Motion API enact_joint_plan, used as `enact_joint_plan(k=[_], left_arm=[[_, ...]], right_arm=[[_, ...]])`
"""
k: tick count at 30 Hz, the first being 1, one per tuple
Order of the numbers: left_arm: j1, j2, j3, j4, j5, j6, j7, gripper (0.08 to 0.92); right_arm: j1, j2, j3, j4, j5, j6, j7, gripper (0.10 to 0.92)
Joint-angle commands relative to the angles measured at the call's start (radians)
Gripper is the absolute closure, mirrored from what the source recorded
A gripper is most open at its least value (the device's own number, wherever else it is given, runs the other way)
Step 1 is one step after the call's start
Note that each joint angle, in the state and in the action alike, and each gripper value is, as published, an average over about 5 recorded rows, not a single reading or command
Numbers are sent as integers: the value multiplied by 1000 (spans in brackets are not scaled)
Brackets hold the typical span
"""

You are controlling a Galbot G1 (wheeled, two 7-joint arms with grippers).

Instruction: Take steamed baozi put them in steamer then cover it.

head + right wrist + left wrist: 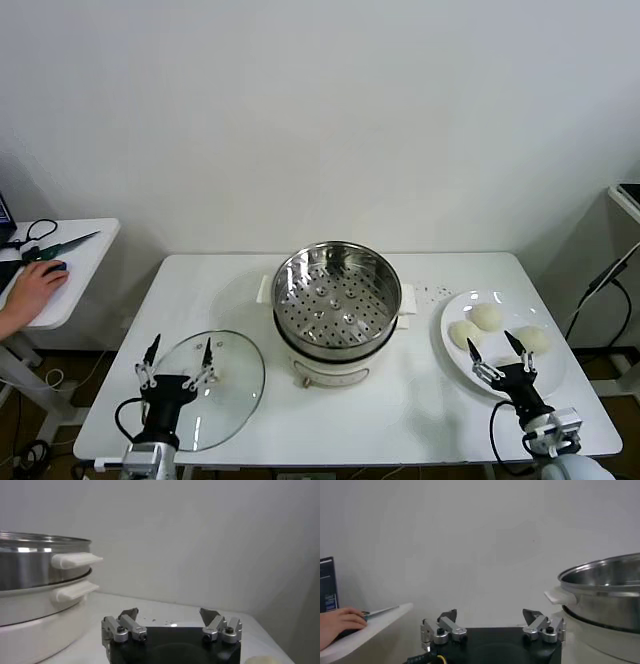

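Baozi (487, 318) on plate (455, 305) at bench (420, 400) right, just beyond released right gripper (500, 353). Steamer (337, 290) central, uncovered. Cover (225, 400) under left gripper (179, 358), jaws released. Fourth bun hidden.

My left gripper (178, 366) has two slim black fingers tipped dark, hinged on silver metal links with black screw heads, all mounted on a flat black body. A black cable loops beside its wrist, and a yellow wire shows under the body in my left wrist view. My right gripper (502, 356) is built the same: black fingers, silver links, black body. Behind it sits a silver-grey wrist block, and a black cable curls off alongside.
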State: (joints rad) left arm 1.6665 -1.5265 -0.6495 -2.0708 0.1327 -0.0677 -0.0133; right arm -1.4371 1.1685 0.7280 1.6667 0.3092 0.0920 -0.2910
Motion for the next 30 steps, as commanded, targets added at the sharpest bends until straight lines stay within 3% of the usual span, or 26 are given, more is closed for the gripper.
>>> enact_joint_plan(k=[1, 7, 13, 21, 26, 30], left_arm=[[12, 7, 1, -11, 4, 5, -7, 177], [12, 16, -3, -18, 8, 7, -3, 177], [15, 18, -11, -17, 4, 6, -3, 177], [17, 17, -26, -8, -2, 6, -5, 177], [13, 14, -34, -1, -4, 7, -5, 177], [9, 13, -34, 3, -4, 9, -5, 177]], right_arm=[[88, -116, -9, -15, -58, -102, -86, 203], [258, -428, -103, -121, -192, -202, -427, 203], [595, -668, -395, -333, -355, -150, -761, 203], [1103, -754, -965, -510, -483, -38, -839, 203], [1358, -721, -1287, -593, -498, 1, -836, 203], [1427, -652, -1370, -675, -524, 18, -835, 203]])
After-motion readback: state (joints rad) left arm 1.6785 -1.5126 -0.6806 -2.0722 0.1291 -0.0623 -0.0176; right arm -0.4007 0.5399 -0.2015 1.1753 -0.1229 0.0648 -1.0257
